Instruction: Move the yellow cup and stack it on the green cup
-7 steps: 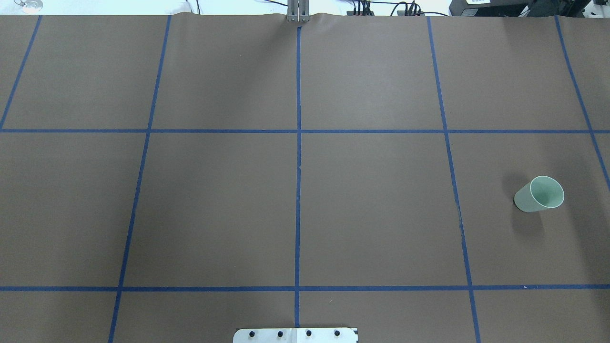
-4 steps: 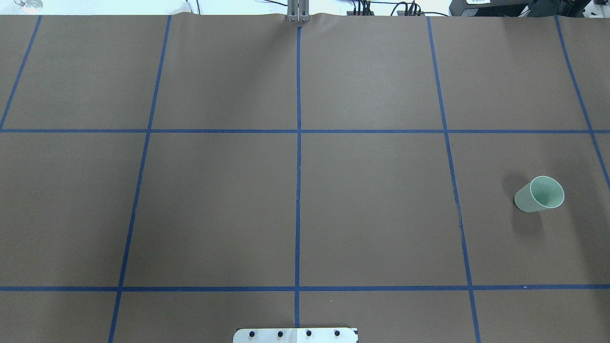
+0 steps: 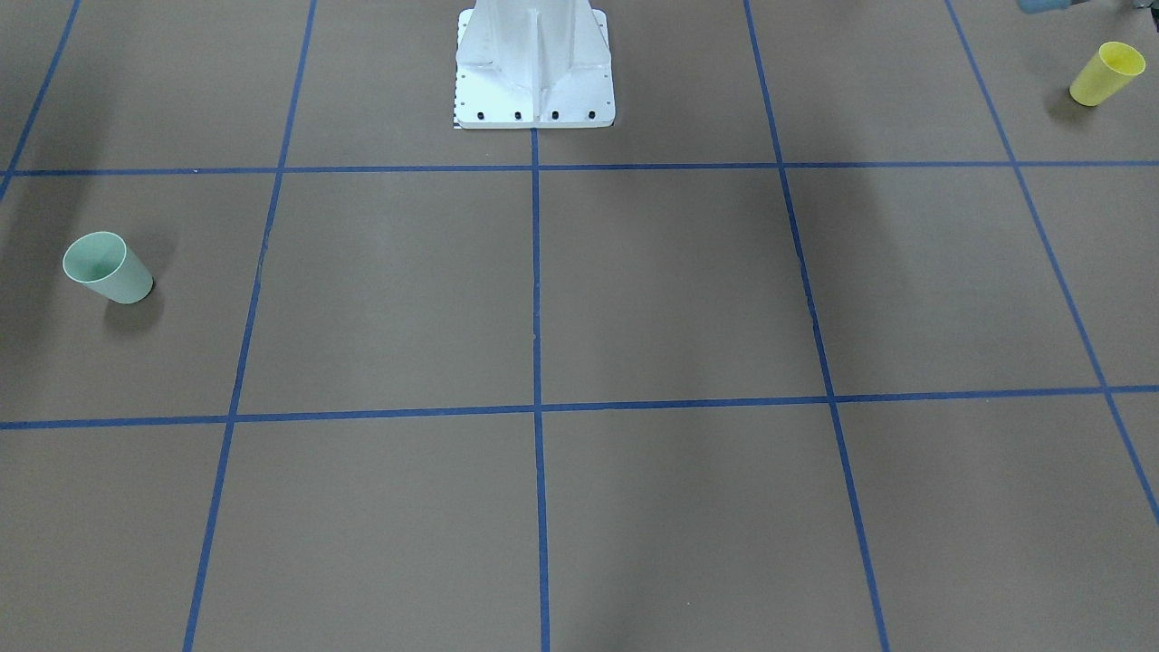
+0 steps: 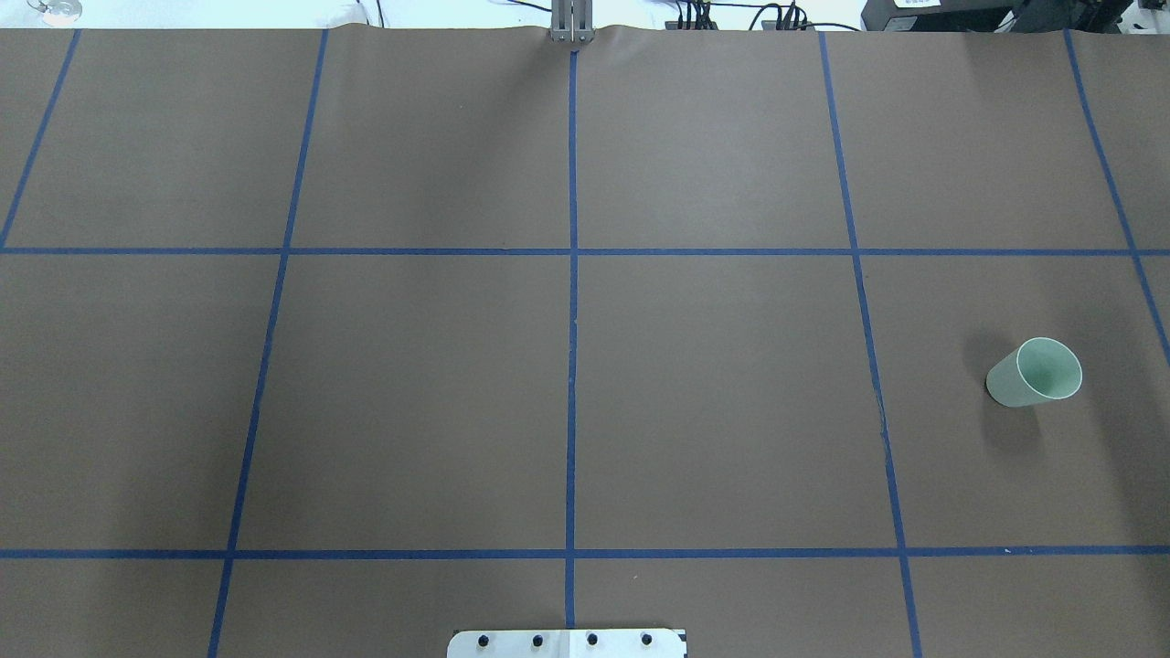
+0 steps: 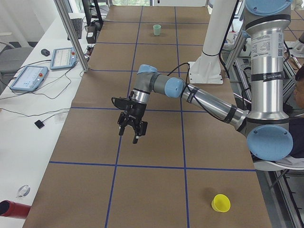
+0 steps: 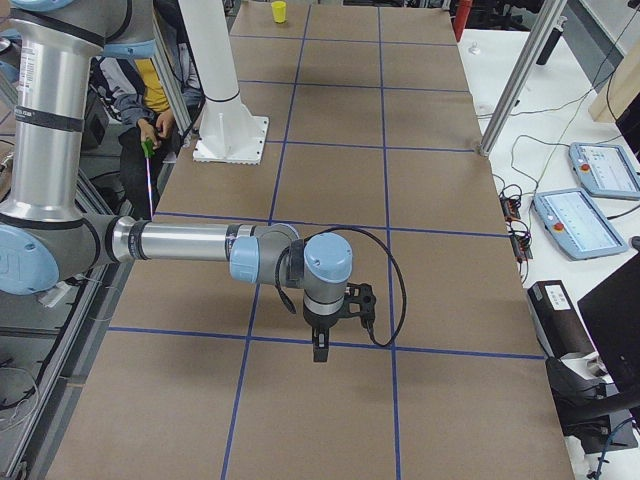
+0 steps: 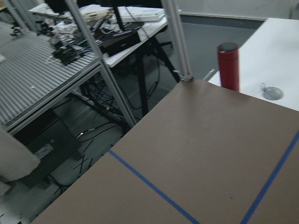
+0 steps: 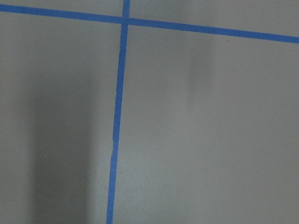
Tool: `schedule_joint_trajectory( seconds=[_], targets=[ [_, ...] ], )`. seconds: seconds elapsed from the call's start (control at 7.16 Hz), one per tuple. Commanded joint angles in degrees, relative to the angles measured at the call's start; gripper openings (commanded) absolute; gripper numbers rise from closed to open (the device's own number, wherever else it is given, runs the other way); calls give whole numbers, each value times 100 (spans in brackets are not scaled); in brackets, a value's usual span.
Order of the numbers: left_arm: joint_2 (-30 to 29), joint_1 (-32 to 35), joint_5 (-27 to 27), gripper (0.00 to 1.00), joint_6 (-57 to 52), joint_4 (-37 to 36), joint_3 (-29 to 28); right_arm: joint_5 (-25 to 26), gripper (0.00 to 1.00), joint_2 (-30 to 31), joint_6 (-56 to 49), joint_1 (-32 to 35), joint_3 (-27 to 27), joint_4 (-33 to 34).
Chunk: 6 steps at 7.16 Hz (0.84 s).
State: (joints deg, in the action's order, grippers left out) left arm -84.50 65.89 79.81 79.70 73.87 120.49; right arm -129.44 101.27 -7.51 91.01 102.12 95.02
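Both arms were brushed silver tubes joined by grey housings with pale blue round caps (image 5: 270, 142). A white printed label (image 5: 262, 45) wrapped one tube of the left arm (image 5: 211, 102). The left pincer (image 5: 128, 136) and right pincer (image 6: 319, 350) were black. A thin black cable (image 6: 398, 287) looped beside the right arm (image 6: 180, 242) at its wrist. The white pedestal (image 3: 534, 63) had dark screws along its foot.

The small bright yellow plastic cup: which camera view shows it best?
The exterior front-facing view: the small bright yellow plastic cup stands upright there, with wall and open mouth clear. The exterior left view shows mostly its mouth; the exterior right view shows it tiny. Other views miss it.
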Motion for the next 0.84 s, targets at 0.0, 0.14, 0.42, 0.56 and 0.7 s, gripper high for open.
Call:
schedule_joint_trajectory(
  seconds=[0.0,0.14,0.42,0.56,0.7],
  targets=[
    [39,-533,-168,100,1569,-1406,-78,-11,100,7,-14,5,-34,17],
    [48,-716,-116,100,2227,-1933,-340,-2,100,16,-49,5,-130,25],
    [48,-1033,549,100,3494,-2183,-867,-116,100,-2,-14,5,-377,-71],
    [48,-1157,788,100,4117,-2341,-1035,-212,100,7,29,5,-420,-393],
    [48,-1262,1086,100,4594,-2455,-1298,-248,100,7,99,-4,-438,-388]
  ],
)
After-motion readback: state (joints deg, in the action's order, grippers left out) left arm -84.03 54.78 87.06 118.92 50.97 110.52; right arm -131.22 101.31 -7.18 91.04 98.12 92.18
